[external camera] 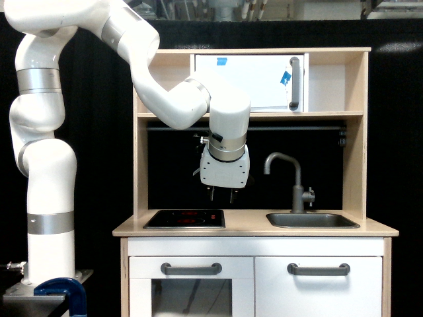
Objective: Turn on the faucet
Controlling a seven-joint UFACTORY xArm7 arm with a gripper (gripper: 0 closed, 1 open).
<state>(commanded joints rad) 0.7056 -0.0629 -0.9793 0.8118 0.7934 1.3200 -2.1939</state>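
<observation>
Hovering above the tabletop (251, 226), the claw (223, 195), aperture indeterminate, has the upright faucet (296, 181) toward the exterior view's right.

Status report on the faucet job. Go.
Pincer empty, above the counter, short of the faucet. Knob untouched. Path to it clear.

Glossy white jointed robot arm (178, 105) with silver-grey bands; pale birch wooden play kitchen (360, 132), white fronts; dark grey metal-look bent-spout faucet (291, 178); black glass hob (185, 218) with red rings.
</observation>
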